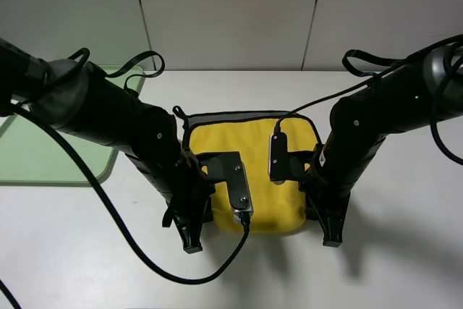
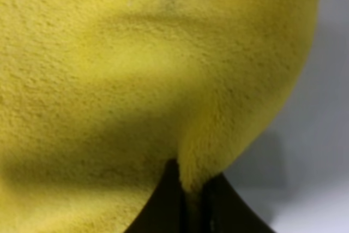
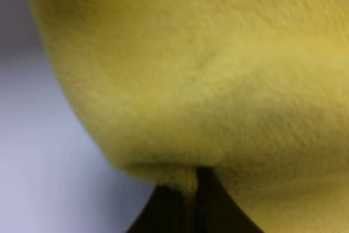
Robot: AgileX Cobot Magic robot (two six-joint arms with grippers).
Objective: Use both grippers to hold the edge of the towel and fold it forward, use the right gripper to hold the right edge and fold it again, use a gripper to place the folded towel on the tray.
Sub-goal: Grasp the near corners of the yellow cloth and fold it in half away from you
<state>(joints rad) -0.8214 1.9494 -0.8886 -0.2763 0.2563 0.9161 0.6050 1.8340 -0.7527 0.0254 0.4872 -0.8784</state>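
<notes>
Yellow, fuzzy microfibre: the towel (image 1: 249, 153) sits on the white table (image 1: 405, 251) between the two arms. A grey strip and the black hem show along its far edge. The pale green tray (image 1: 43, 157) lies to its left. Only the wrist views show the grip: the left end effector (image 2: 193, 200) and the right end effector (image 3: 193, 200) each pinch a fold of the cloth.

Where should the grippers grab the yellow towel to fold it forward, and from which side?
Likely its near edge, one pinch by each corner, from the near side: the towel lies spread out, so only the border pinches. The left gripper and right gripper grip there.
</notes>
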